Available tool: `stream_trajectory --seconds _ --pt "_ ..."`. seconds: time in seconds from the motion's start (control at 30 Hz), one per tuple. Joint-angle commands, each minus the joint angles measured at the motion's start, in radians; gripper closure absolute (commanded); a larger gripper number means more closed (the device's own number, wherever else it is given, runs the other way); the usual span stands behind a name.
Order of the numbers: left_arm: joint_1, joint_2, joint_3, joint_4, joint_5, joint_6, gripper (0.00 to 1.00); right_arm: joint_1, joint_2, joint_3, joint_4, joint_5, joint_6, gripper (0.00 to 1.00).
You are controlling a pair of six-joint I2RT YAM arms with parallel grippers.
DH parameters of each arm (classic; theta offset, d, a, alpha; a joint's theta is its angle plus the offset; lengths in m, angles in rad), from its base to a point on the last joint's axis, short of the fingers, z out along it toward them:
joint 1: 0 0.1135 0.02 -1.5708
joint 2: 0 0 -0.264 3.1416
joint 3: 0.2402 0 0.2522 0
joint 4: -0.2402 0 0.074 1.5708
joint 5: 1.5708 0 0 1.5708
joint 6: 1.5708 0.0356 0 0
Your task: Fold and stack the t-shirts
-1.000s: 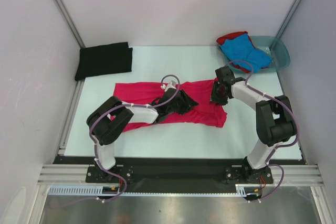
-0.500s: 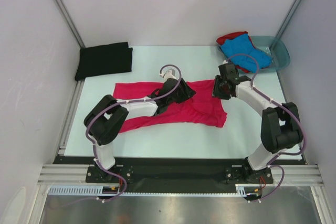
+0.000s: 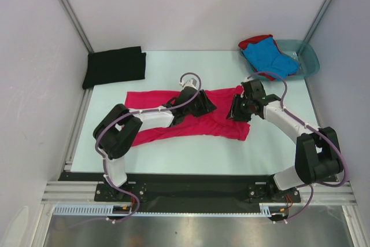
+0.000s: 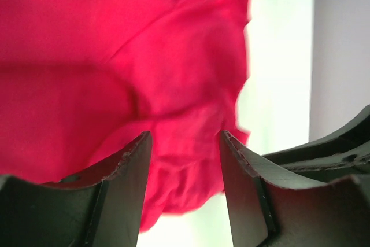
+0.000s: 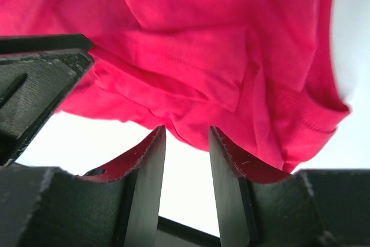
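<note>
A magenta-pink t-shirt (image 3: 222, 124) lies spread and wrinkled across the middle of the table. My left gripper (image 3: 203, 103) hovers low over its far middle part. Its jaws are open in the left wrist view (image 4: 185, 138), with rumpled pink cloth (image 4: 173, 73) below and beyond the fingertips. My right gripper (image 3: 237, 111) is at the shirt's right end, also open (image 5: 187, 129), with the shirt's hem (image 5: 191, 85) just past its tips and bare table in the gap. A folded black t-shirt (image 3: 114, 66) lies at the back left. A blue t-shirt (image 3: 269, 56) and a red one (image 3: 252, 41) are heaped at the back right.
A translucent teal basin (image 3: 308, 59) at the back right corner holds the blue and red shirts. Metal frame posts rise at both back corners, and white walls close in on the sides. The arm bases stand on the black rail at the near edge.
My left gripper has moved from the shirt's middle towards its far edge. The right gripper has swung back, then forward onto the shirt's right end. Both jaws stand a little wider.
</note>
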Motion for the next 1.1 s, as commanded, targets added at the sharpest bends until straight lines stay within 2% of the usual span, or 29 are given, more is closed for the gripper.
stream_trajectory --seconds 0.0,0.3,0.57,1.07 --pt "0.003 -0.076 -0.061 -0.014 0.051 0.007 0.44 0.040 -0.005 -0.011 0.023 -0.019 0.031 0.59" --pt "0.001 -0.152 -0.150 -0.017 0.054 -0.004 0.42 0.077 0.004 -0.009 0.023 0.018 0.038 0.59" --pt "-0.016 -0.114 -0.124 -0.015 0.107 -0.005 0.41 0.090 0.050 -0.058 0.065 0.032 0.072 0.62" --pt "-0.023 0.009 -0.047 -0.018 0.107 0.031 0.41 0.100 0.185 -0.063 0.121 0.252 0.028 0.64"
